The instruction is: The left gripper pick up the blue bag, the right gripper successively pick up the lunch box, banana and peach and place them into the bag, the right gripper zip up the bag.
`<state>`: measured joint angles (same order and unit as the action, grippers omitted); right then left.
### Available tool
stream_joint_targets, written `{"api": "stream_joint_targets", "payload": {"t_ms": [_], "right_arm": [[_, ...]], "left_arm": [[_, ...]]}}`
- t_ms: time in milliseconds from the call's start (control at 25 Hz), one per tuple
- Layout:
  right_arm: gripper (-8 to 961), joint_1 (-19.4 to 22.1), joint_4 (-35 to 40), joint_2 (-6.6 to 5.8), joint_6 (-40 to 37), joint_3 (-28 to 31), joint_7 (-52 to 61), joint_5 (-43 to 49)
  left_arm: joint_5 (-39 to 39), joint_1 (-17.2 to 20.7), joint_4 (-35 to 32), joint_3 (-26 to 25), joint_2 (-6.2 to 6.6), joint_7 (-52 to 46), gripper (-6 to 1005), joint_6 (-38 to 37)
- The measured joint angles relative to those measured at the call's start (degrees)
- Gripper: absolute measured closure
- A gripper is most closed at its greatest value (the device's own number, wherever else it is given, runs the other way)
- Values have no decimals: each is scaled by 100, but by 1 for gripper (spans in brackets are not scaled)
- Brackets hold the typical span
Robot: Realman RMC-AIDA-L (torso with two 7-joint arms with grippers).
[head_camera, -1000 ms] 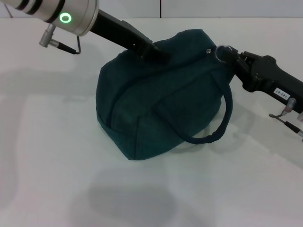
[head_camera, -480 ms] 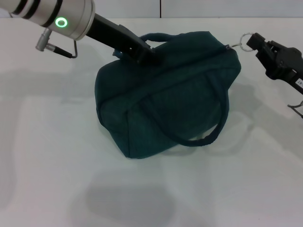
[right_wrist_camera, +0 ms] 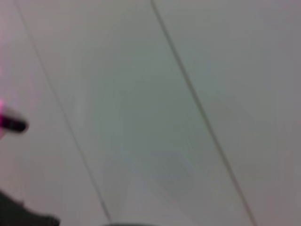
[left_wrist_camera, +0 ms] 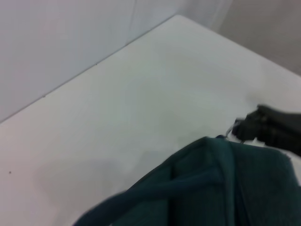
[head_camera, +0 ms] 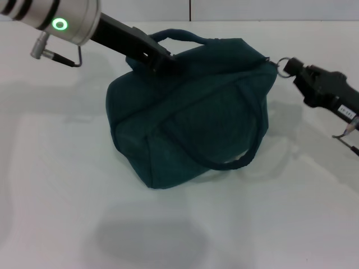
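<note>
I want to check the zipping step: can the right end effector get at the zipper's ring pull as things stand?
Probably yes: the right end effector is already at the ring pull on the blue bag, and nothing lies between them.

White table (head_camera: pixel 61 185) (plain, matte) bears the blue bag (head_camera: pixel 185 129).
</note>
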<state>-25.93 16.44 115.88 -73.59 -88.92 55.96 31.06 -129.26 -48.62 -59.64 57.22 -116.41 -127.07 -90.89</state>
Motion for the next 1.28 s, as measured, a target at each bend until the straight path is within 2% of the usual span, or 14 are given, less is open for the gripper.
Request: {"api": "stream_joint_targets", "payload": {"t_ms": [320, 800, 920, 1040, 1280], "right_arm": [[938, -78, 0, 23, 810, -146, -139, 6], [938, -438, 2, 31, 1696, -678, -115, 0], [938, -459, 23, 30, 1572, -902, -104, 0], [939, -421, 46, 31, 1022, -1094, -101, 4], [939, -203, 59, 21, 292, -983, -107, -49]], "left_arm": [[496, 120, 0, -16, 173, 145, 956, -77], [524, 197, 31, -59, 197, 149, 955, -88], [577, 231, 46, -230, 175, 174, 955, -88], [810, 331, 64, -313, 184, 201, 955, -89], [966, 441, 136, -439, 252, 221, 954, -86]]}}
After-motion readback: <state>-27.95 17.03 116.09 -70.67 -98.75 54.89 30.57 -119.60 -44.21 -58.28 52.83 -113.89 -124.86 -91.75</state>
